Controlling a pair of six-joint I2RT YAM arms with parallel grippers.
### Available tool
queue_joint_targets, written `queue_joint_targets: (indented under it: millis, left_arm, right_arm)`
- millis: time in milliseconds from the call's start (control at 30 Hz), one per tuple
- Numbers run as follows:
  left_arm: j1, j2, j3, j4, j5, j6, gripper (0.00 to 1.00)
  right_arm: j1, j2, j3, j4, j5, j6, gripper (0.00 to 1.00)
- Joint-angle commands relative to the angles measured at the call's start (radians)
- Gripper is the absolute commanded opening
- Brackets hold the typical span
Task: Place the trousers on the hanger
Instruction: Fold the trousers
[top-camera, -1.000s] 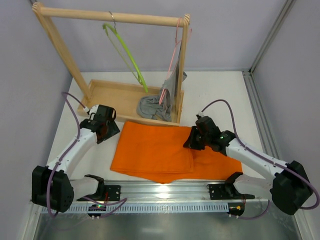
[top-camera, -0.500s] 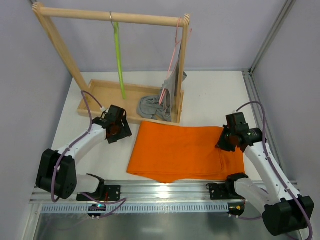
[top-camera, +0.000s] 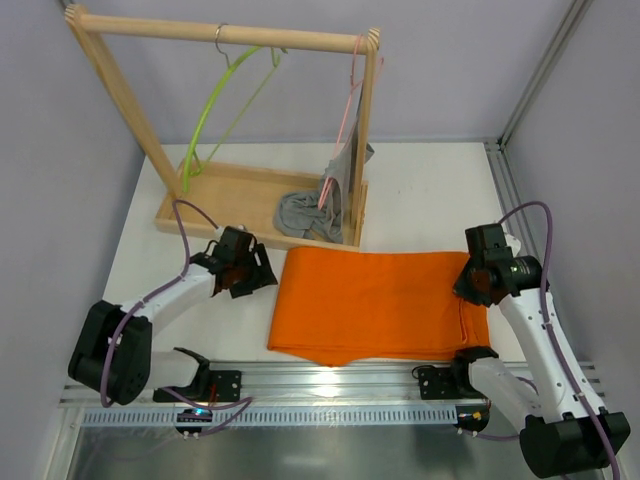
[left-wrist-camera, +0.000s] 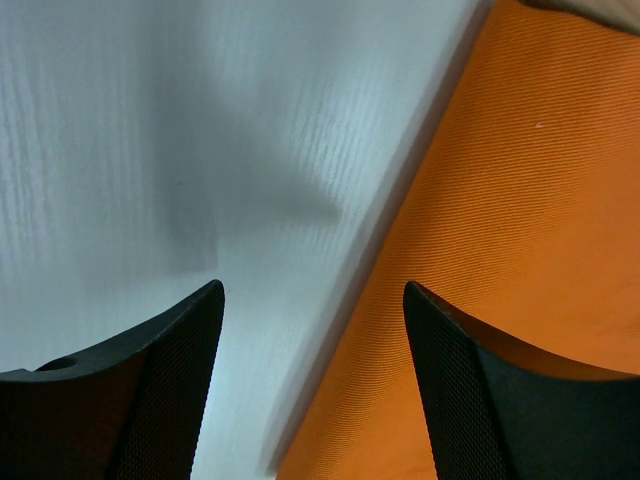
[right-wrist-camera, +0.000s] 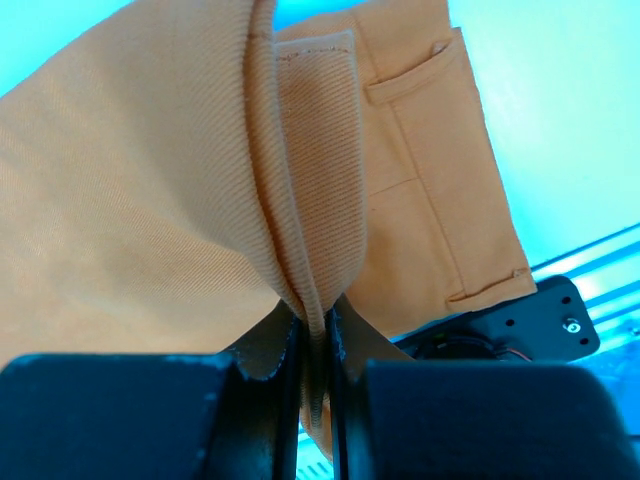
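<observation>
Trousers (top-camera: 370, 305) lie long axis left-right; right gripper (right-wrist-camera: 312, 335) pinches their right end; left gripper (left-wrist-camera: 310, 295) is spread over their left edge.

trousers (left-wrist-camera: 520, 220) — edge blurred, cropped by frame

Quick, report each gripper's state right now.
Left gripper: open, holding nothing, poised over the edge of the trousers.
Right gripper: shut on a fold of the trousers.
</observation>
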Motion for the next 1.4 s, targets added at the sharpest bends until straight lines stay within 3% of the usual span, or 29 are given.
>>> queue_joint_targets:
  millis: [0,133,367,467,533,567,633,800,967,1133,1233,1267,1300,1367]
  left_arm:
    - [-0.017,-0.003,-0.002,0.103,0.056,-0.019,0.73]
    - [-0.030,0.037,-0.002,0.138,0.079,-0.028,0.73]
    - [-0.072,0.150,0.012,0.192,0.108,-0.053,0.72]
    - [-0.081,0.204,0.032,0.187,0.107,-0.064,0.66]
    - [-0.083,0.218,0.049,0.160,0.100,-0.067,0.36]
    - [-0.083,0.218,0.057,0.140,0.087,-0.071,0.12]
    - [-0.083,0.206,0.069,0.090,0.023,-0.073,0.00]
    - [-0.055,0.141,0.107,-0.098,-0.133,-0.081,0.00]
    - [0.012,0.045,0.110,-0.228,-0.295,-0.068,0.01]
    - [0.078,-0.008,0.089,-0.260,-0.331,-0.024,0.01]
    - [0.092,0.012,0.103,-0.276,-0.343,-0.007,0.16]
    - [0.092,0.022,0.107,-0.282,-0.347,-0.007,0.28]
    - [0.091,0.022,0.112,-0.285,-0.351,-0.002,0.36]
    - [0.092,0.013,0.126,-0.290,-0.354,0.011,0.52]
  right_arm:
    - [-0.014,-0.017,0.054,-0.045,0.109,0.011,0.04]
    - [-0.016,-0.026,0.031,-0.026,0.085,0.003,0.04]
    - [-0.019,-0.030,0.066,-0.066,0.171,0.023,0.04]
    - [-0.019,-0.040,0.038,-0.023,0.104,-0.001,0.04]
    - [-0.017,-0.046,0.014,0.020,0.027,-0.035,0.04]
    - [-0.017,-0.046,0.006,0.040,0.007,-0.043,0.04]
    - [-0.019,-0.044,-0.023,0.066,-0.074,-0.060,0.04]
    - [-0.014,-0.049,-0.115,0.231,-0.280,-0.074,0.04]
    - [-0.003,0.046,-0.157,0.291,-0.274,-0.083,0.04]
    - [0.001,0.120,-0.126,0.346,-0.266,-0.107,0.05]
    - [0.000,0.175,-0.124,0.365,-0.228,-0.098,0.20]
    - [0.000,0.187,-0.132,0.371,-0.213,-0.089,0.24]
    - [0.001,0.219,-0.138,0.365,-0.129,-0.069,0.31]
    - [0.000,0.247,-0.149,0.363,-0.104,-0.058,0.36]
